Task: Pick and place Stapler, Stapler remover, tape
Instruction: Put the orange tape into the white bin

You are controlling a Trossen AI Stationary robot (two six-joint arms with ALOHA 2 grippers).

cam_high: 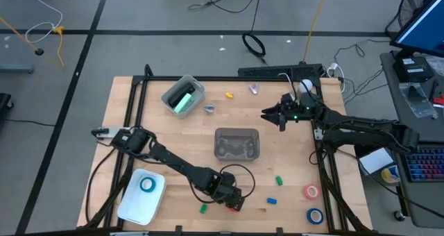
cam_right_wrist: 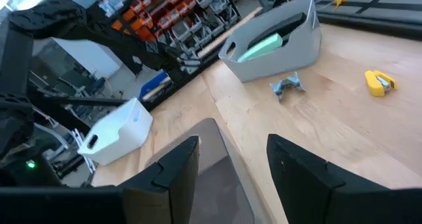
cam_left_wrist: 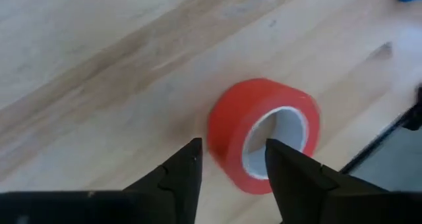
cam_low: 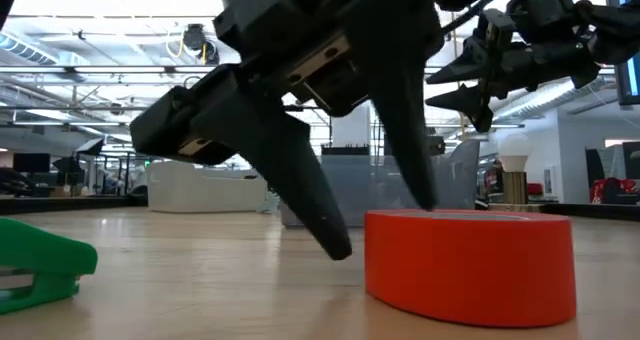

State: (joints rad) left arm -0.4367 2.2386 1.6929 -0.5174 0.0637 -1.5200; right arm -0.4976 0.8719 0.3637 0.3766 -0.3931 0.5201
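Observation:
The red tape (cam_left_wrist: 227, 135) lies flat on the table near its near edge (cam_high: 237, 204). My left gripper (cam_left_wrist: 231, 159) is open over it, with one finger down in the pale core and the other outside the ring. Open too, my right gripper (cam_high: 272, 115) hovers above the table's far right. The mint-green stapler (cam_high: 182, 99) leans in a grey bin (cam_high: 195, 85). Two stapler removers (cam_high: 208, 109) (cam_high: 254, 89) lie on the far part of the table. A blue tape (cam_high: 147, 185) sits in a white bin, and the pinkish-red tape (cam_high: 310, 191) and a second blue tape (cam_high: 316, 215) lie near right. My left gripper comes at the red tape from above, slanting down. One finger (cam_left_wrist: 290, 168) stands inside the core (cam_left_wrist: 280, 128) and the other finger (cam_left_wrist: 181, 174) outside the ring's wall (cam_left_wrist: 221, 141). Whether either finger touches the wall, I cannot tell. The tape rests flat on the table (cam_low: 470, 265).
A clear grey tray (cam_high: 236, 144) stands mid-table between the arms. The white bin (cam_high: 132, 205) is at the near left corner. Small green (cam_high: 279, 180) (cam_high: 203, 209) and yellow pieces (cam_high: 229, 95) (cam_high: 272, 200) lie scattered. Black frame rails (cam_high: 326, 173) run along both table sides.

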